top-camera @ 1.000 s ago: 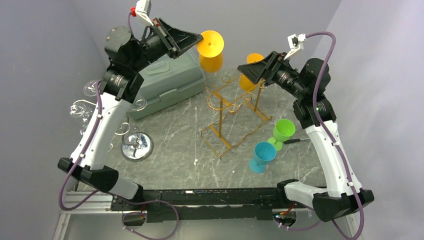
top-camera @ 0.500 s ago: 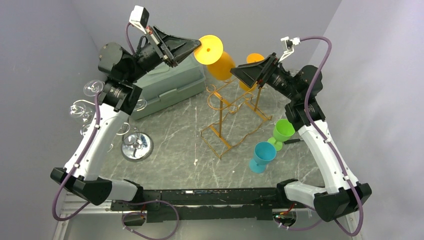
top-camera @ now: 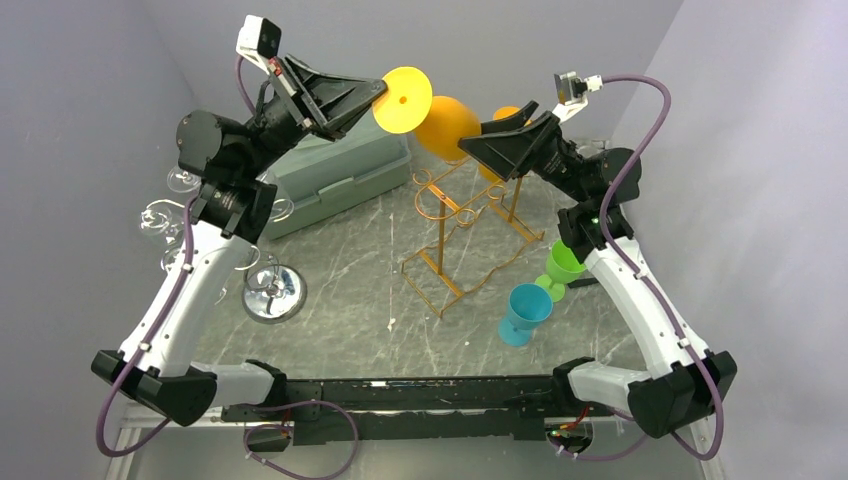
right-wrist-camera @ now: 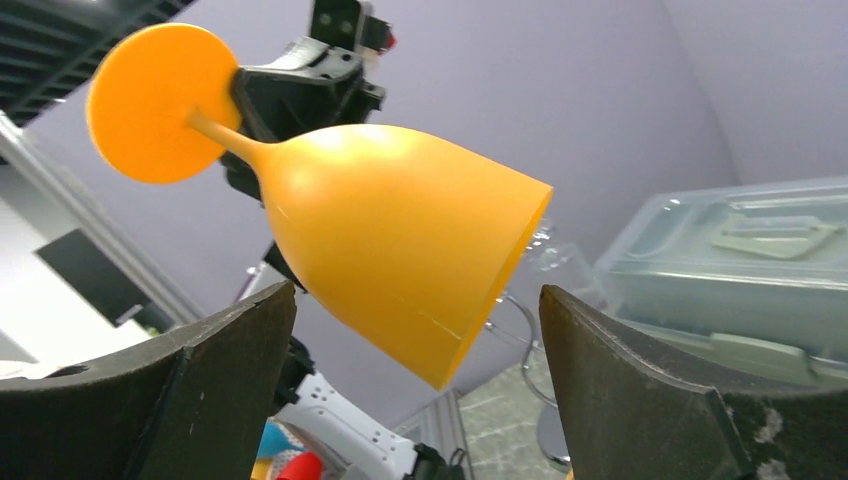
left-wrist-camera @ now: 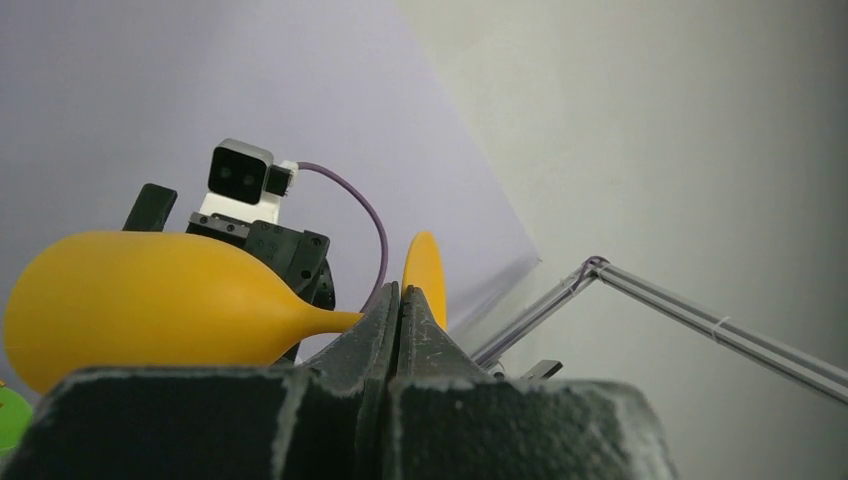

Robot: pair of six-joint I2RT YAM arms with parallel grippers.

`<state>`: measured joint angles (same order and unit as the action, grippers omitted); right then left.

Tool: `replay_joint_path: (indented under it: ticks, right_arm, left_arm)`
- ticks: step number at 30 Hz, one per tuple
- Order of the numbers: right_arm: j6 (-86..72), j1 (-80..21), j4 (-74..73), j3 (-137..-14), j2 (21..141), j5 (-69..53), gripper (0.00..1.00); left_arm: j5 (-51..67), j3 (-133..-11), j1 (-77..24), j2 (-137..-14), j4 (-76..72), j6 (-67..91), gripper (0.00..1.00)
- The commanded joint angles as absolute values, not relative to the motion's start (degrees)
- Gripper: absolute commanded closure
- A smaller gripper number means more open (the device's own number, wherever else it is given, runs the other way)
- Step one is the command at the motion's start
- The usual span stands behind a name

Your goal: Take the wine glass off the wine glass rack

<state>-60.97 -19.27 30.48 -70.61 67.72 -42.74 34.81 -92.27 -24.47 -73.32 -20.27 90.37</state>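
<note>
Wine glass (top-camera: 445,125), orange plastic: held in the air above the far end of the wine glass rack (top-camera: 440,250), clear of its hooks. It lies on its side, foot disc toward the left arm and open mouth toward the right arm.

Left hand (top-camera: 378,90): clamped narrow on the stem of the wine glass, just behind the foot. In the left wrist view the fingertips (left-wrist-camera: 400,295) pinch the stem, with the bowl (left-wrist-camera: 150,300) on one side and the foot disc on the other.

Right hand (top-camera: 475,138): spread wide, gripping nothing. It is raised to the level of the bowl and faces the mouth. In the right wrist view (right-wrist-camera: 410,300) the bowl (right-wrist-camera: 400,240) sits between the two fingers, with a gap showing on each side.

Rack: golden wire frame standing on the bench (top-camera: 350,270), near the middle, below the raised glass.

Second orange glass (top-camera: 508,115): partly hidden behind the right hand. Whether it hangs from a hook cannot be told.

Box (top-camera: 340,170): grey-green, at the back left of the bench. The lid is shut and the contents are hidden.

Green glass (top-camera: 568,260) and blue glass (top-camera: 525,308): just beside each other on the bench, right of the rack, mouths up.

Chrome stand (top-camera: 270,292): round base at the left of the bench, carrying clear glasses (top-camera: 160,218).
</note>
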Motion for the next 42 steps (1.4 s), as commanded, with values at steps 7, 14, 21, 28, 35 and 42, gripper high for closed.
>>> replay_joint_path:
  ticks: [7,14,21,28,35,42]
  right_arm:
    - [-72.4,-22.5,52.5,-70.8,67.8,-45.2,0.18]
    - [-73.4,-25.9,57.1,-72.9,68.8,-45.0,0.49]
    - [-73.5,-27.0,58.2,-72.9,67.4,-44.4,1.0]
    - [-63.2,-27.2,41.5,-73.6,60.9,-42.3,1.0]
    - [-45.4,-30.2,3.8,-82.7,57.7,-37.7,1.0]
    - [-33.9,-38.8,-20.8,-88.4,60.1,-29.6,1.0]
  left_arm:
    - [34.9,-89.2,-24.8,-70.7,-32.0,98.0,1.0]
    - [34.5,-87.4,-25.2,-68.9,-34.2,100.1,1.0]
    - [33.1,-84.1,-25.2,-65.1,-30.7,96.6,0.81]
    - [27.4,-83.3,-25.2,-56.7,-7.5,77.5,0.15]
    - [13.6,-89.6,-25.2,-49.0,22.3,52.5,0.0]
    - [5.5,-93.5,-25.2,-45.8,35.9,39.3,0.01]
